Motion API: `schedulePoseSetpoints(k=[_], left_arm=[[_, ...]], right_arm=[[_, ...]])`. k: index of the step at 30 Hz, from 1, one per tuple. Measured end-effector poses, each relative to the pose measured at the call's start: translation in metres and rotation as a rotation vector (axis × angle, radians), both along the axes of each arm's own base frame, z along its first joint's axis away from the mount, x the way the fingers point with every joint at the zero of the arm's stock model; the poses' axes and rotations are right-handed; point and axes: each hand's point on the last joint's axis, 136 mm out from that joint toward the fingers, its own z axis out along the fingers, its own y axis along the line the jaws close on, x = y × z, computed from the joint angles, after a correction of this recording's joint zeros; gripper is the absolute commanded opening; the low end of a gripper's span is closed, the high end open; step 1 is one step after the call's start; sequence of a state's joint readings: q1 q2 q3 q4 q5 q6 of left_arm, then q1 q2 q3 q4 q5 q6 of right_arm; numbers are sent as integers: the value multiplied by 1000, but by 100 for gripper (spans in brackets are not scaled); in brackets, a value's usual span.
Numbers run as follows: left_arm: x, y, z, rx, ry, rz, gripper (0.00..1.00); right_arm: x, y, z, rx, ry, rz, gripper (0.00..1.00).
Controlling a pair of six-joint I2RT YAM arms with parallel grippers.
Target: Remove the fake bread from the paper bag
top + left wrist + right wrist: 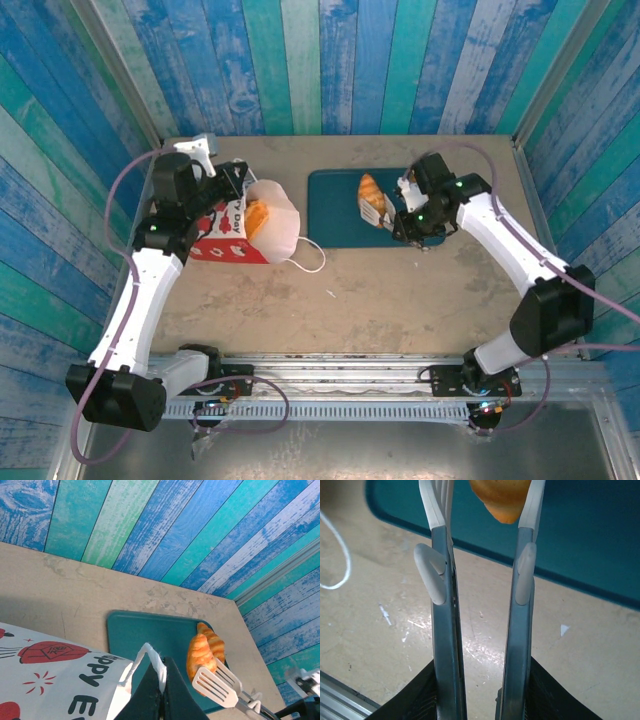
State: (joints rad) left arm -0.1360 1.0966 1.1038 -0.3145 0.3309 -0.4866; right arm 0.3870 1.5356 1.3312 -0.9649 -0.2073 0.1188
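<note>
Left hand [162, 695] pinches one bag [225, 237]; right hand [413, 223] squeezes one tongs [445, 630] around one croissant [371, 192]; one bread [257, 215] shows inside.

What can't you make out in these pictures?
- Top view: bread left in the paper bag; its wall hides all but one piece.
- Right wrist view: the croissant in the tongs is cut by the top edge.
- Left wrist view: bag lettering cut off below.
</note>
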Motion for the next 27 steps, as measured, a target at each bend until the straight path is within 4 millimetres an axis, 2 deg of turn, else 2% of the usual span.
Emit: schedulePoseSetpoints(k=[6,10,15,22,27], left_arm=[[0,1,-6,3,13,5,0],[0,1,-7,3,15,4,0],[0,1,-7,3,15,4,0],[0,1,-8,3,15,4,0],[0,1,-8,4,17,4,0]], right_arm=[[-1,-4,-30,-41,109,-35,44],[1,-6,-36,-60,121,-43,50],[10,-9,-28,-82,75,-36,51],[21,-14,-3,-165,-33,58,49],[28,-8,11,-227,-70,95,49]])
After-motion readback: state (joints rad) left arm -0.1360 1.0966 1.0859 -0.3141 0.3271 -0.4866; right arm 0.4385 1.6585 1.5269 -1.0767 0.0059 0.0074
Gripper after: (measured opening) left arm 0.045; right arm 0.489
